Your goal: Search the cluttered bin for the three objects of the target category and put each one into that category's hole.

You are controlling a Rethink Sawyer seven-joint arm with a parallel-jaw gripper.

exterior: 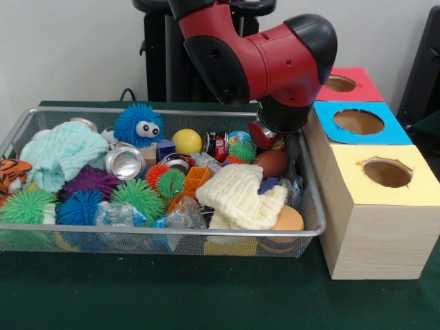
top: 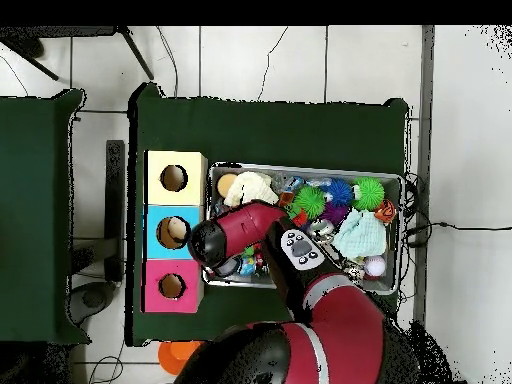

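Bin (exterior: 172, 231) — silver wire-mesh basket on the green worktop (exterior: 172, 295), filling the left and centre of the front view. Contents, heaped: a pale teal knitted cloth (exterior: 60, 155) at left; a blue furry ball with googly eyes (exterior: 138, 124) at the back; a crushed silver can (exterior: 124, 161); a yellow ball (exterior: 187, 141); a cream knitted cloth (exterior: 240, 196) at front right; green, blue and purple spiky balls along the front left.

Hole (exterior: 358, 122) — round, cut in the blue card on the middle wooden box, at the right of the frame just beside the bin. The red-topped box (exterior: 357, 88) lies above it in the frame, the yellow-topped box (exterior: 385, 180) below.

Arm (exterior: 258, 58) — red and black, reaching down from the upper centre over the bin's right end. End effector (exterior: 267, 134) — largely hidden by the wrist among the clutter; spread or pressed together cannot be told.
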